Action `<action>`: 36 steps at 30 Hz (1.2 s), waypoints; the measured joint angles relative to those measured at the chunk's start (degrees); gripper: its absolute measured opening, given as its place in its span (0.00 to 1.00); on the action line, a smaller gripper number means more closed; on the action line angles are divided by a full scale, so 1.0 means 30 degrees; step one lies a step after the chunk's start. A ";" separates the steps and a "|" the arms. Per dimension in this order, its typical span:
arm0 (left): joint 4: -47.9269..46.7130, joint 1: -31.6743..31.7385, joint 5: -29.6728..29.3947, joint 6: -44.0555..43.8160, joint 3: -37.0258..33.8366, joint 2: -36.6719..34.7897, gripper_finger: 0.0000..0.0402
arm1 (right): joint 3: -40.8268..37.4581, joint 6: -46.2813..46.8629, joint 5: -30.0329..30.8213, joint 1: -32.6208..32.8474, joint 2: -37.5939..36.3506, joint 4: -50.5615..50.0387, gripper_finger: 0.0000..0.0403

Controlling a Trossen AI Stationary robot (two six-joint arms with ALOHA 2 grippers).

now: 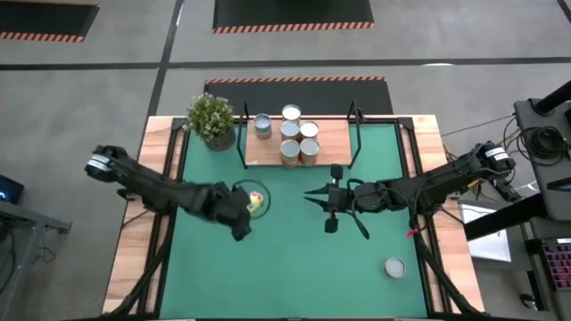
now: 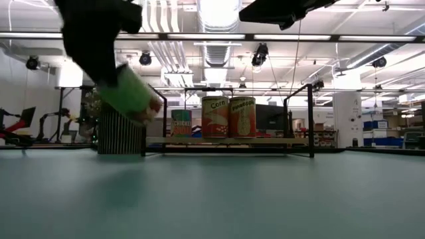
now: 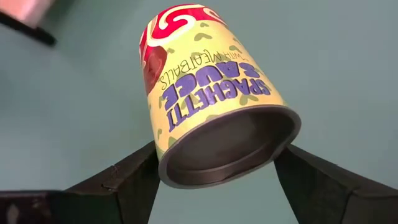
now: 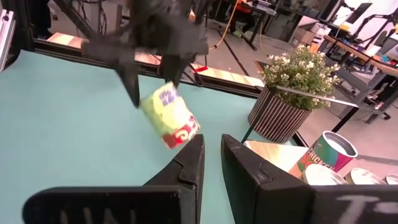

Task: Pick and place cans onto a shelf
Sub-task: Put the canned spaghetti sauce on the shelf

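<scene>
The spaghetti sauce can (image 3: 214, 102), green-yellow with a red swirl on its label, is filling the left wrist view, tilted, with its round metal end facing the camera and a dark finger pressing each side. The left gripper (image 1: 243, 207) is grasping this can above the green mat (image 1: 294, 259), just left of the mat's middle, and in the low view the can (image 2: 133, 93) is hanging clear of the surface at a slant. The right gripper (image 1: 312, 197) is hovering over the middle of the mat with its fingers (image 4: 186, 165) drawn nearly together and nothing between them, pointing toward the left gripper. At the far edge of the mat the wooden shelf (image 1: 335, 134) is carrying six upright cans: five (image 1: 298, 138) clustered near its middle and a blue-grey one (image 1: 262, 125) standing apart toward its left end. From table height the labels of two tan cans (image 2: 228, 117) are showing side by side, with a smaller blue-green can (image 2: 180, 123) to their left. A potted plant (image 1: 211, 119) in a ribbed pot is sitting just beside the shelf's left end. One more can (image 1: 394, 267) is standing alone near the mat's front right corner, well apart from both grippers.
</scene>
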 joint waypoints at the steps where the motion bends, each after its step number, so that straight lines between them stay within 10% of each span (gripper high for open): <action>1: -0.0851 0.0409 0.0961 0.0023 0.0735 -0.0051 0.68 | 0.0000 0.0000 0.0000 0.0000 0.0000 0.0007 0.11; 8: -0.6323 0.3358 0.3405 0.2399 0.4111 0.0690 0.68 | 0.0000 0.0000 0.0000 0.0000 -0.0074 -0.0162 0.11; 18: -0.5377 0.6813 1.1337 0.5570 0.1165 0.1397 0.68 | 0.0007 0.0214 0.0146 0.0000 -0.0688 -0.1488 0.11; 36: -0.3733 0.7017 1.0978 0.5386 -0.0537 0.1685 0.76 | 0.0007 0.0579 0.0146 0.0007 -0.1392 -0.2324 0.11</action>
